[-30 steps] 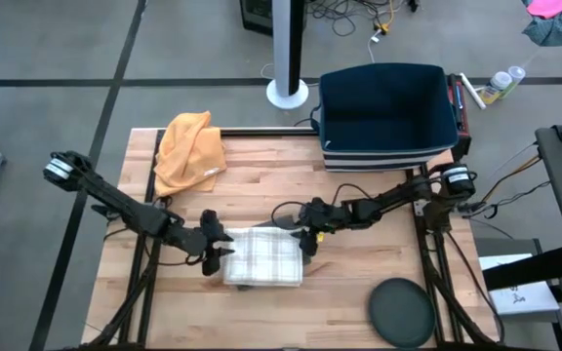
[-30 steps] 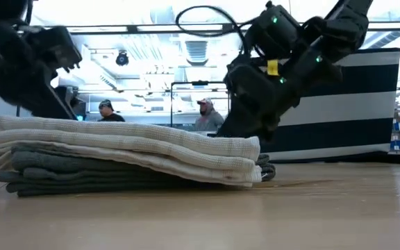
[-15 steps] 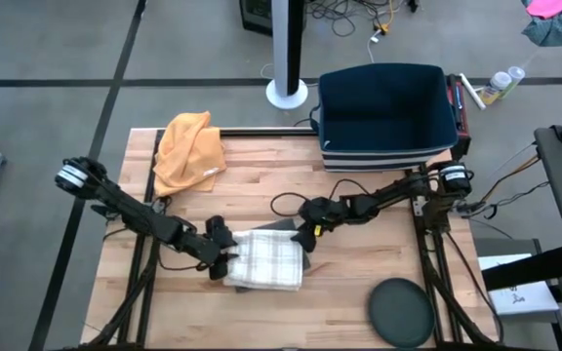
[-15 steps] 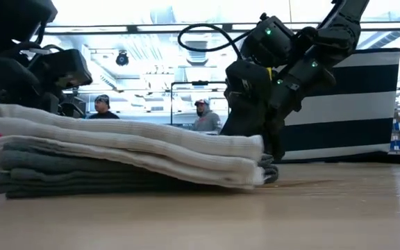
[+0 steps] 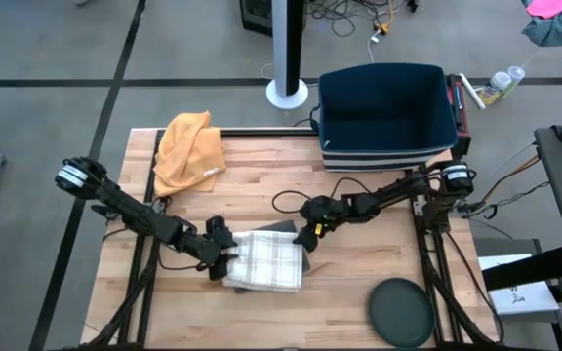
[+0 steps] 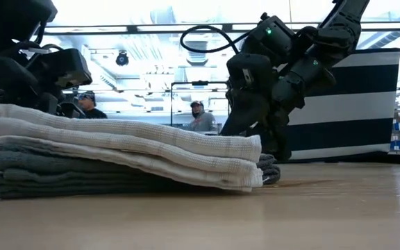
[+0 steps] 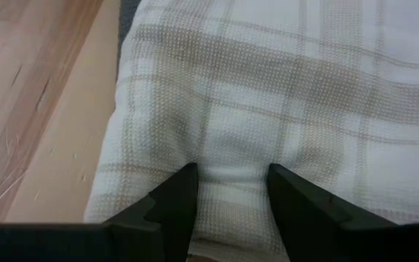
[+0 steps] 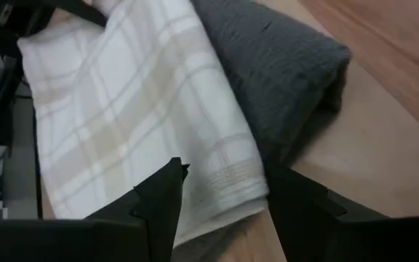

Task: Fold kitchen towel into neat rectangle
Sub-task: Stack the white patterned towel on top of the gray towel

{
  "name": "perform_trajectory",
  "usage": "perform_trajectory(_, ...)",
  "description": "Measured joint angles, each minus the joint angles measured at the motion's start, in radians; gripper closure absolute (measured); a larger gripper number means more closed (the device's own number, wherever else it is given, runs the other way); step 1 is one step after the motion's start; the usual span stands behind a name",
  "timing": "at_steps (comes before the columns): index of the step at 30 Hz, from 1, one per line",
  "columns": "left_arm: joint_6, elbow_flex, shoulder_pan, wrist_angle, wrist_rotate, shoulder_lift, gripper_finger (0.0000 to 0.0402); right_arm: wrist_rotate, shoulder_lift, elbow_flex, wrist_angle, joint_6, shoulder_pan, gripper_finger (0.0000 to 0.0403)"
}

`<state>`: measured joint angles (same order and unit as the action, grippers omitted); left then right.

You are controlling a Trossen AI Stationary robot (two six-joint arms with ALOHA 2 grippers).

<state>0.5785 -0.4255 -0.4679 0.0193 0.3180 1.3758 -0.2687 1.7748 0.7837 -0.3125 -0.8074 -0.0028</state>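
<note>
A white plaid kitchen towel [image 5: 264, 261] lies folded into a rectangle on a folded grey cloth [image 5: 291, 232], which rests on the wooden table [image 5: 359, 283]. In the low view the two form a flat stack [image 6: 117, 156]. My left gripper [image 5: 224, 257] slants down onto the towel's left end, its fingers apart. My right gripper [image 5: 306, 238] hovers open at the stack's far right corner. In its wrist view the white towel's corner [image 8: 231, 175] and the grey fold [image 8: 282, 80] lie ahead of its fingers. I see no touch there. My left gripper sets its two spread fingertips [image 7: 180, 191] on the towel's top layer [image 7: 231, 156], close to its left edge. It comes slanting down from the table's left. The cloth humps up a little between the fingers. The towel lies on the grey cloth.
An orange cloth [image 5: 189, 148] lies crumpled at the far left of the table. A dark blue bin [image 5: 386, 115] stands at the far edge. A round dark disc [image 5: 401, 312] lies near the front right. People show in the room behind [image 6: 196, 114].
My left gripper has come down onto the towel's left end. That end has risen, and the stack has shifted a little. My right gripper has rolled its wrist while staying at the far right corner. Neither finger gap has changed.
</note>
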Motion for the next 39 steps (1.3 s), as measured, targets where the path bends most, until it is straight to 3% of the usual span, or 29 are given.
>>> perform_trajectory(14, 0.01, 0.0, 0.0, -0.001, 0.001, 0.0, 0.0238, -0.07, -0.07, 0.0, -0.086, 0.042, 0.011, 0.0219)
perform_trajectory(31, -0.01, 0.0, 0.0, -0.005, 0.003, 0.001, 0.0238, -0.045, 0.021, 0.003, -0.101, -0.023, 0.011, 0.022)
perform_trajectory(35, -0.055, 0.0, -0.001, -0.006, 0.014, 0.001, 0.0238, -0.057, 0.019, 0.016, -0.139, -0.023, 0.011, 0.0241)
perform_trajectory(39, -0.098, 0.001, -0.001, -0.009, 0.026, 0.001, 0.0238, -0.068, 0.025, 0.024, -0.135, -0.032, 0.012, 0.0296)
